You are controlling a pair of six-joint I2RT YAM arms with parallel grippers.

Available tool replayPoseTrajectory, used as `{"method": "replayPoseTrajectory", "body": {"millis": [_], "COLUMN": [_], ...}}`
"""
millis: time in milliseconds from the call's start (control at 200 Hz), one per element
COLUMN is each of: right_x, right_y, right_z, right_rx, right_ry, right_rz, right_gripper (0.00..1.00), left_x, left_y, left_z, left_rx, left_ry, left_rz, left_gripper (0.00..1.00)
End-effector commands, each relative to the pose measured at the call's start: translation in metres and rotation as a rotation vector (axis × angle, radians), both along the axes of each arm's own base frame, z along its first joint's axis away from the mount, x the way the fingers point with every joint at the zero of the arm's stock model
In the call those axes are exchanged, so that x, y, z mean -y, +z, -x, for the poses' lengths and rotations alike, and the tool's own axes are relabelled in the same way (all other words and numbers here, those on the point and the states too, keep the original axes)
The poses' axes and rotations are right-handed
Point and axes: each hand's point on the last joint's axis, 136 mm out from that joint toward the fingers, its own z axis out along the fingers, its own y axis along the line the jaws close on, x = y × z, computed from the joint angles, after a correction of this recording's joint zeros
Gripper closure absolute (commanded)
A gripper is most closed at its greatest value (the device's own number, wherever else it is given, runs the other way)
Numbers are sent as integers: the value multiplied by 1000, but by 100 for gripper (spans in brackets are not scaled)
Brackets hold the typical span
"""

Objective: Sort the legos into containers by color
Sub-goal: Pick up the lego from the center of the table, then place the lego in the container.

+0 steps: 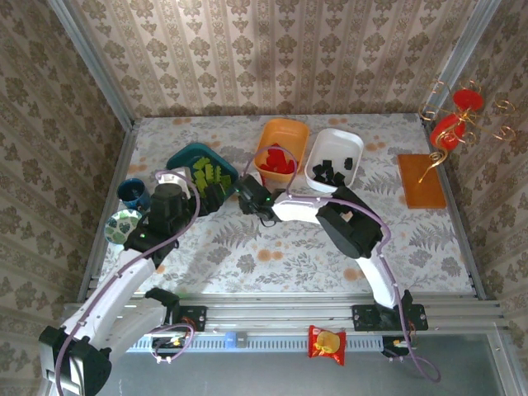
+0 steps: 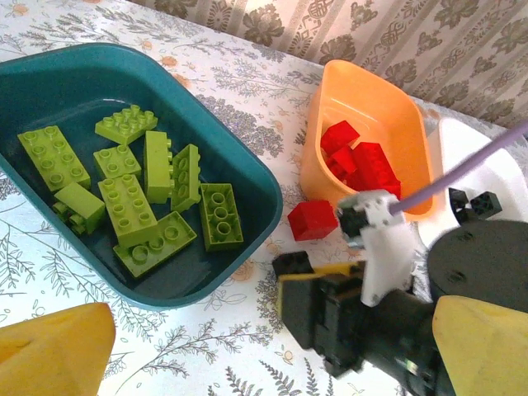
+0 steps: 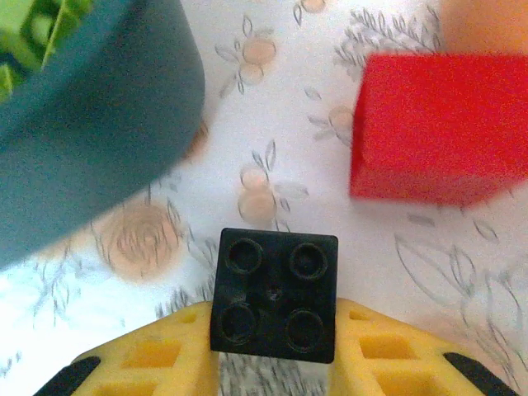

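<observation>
Left gripper (image 1: 177,183) hangs spread wide over the near side of the dark teal tub (image 2: 82,78), which holds lime green bricks (image 2: 136,202). Right gripper (image 3: 272,338) pinches a black four-stud brick (image 3: 274,293) between that tub and a loose red brick (image 2: 312,220). Red bricks (image 2: 359,161) lie in the orange tub (image 2: 388,95), black bricks (image 1: 330,172) in the white tub (image 1: 355,140).
</observation>
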Motion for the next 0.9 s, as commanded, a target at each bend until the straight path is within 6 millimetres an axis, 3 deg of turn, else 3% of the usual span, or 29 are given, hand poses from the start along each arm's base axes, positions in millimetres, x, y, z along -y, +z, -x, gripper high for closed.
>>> {"method": "replayPoseTrajectory", "body": {"millis": [0,270,450,580,615,700,745,895], "right_x": [8,58,116,166,180,208,221,253], "right_y": [14,40,75,106,123,136,140,115], "right_z": [23,75,80,61,55,35,23,-26], "right_rx": [-18,-50,-23,25,58,82,81,-7], "right_ry": [38,36,-65,-170,-200,-266,-301,-430], "right_rz": [-44,-110,-170,-201,-218,-220,-219,-178], "right_gripper": [71,74,75,75,75,75,76,77], "left_x": [6,10,13,14,15,16,17,20], "left_y": [-5,-16,-23,-25,-26,-29,-31,-34], "left_z": [2,2,1,0,0,-1,-1,-1], "left_rx": [-22,-54,-73,-72,-76,-86,-92,-108], "left_ry": [-21,-38,-47,-50,-51,-53,-56,-67], "left_rz": [9,-10,-8,-3,-4,-4,-1,7], "left_gripper": [0,0,0,0,0,0,0,0]}}
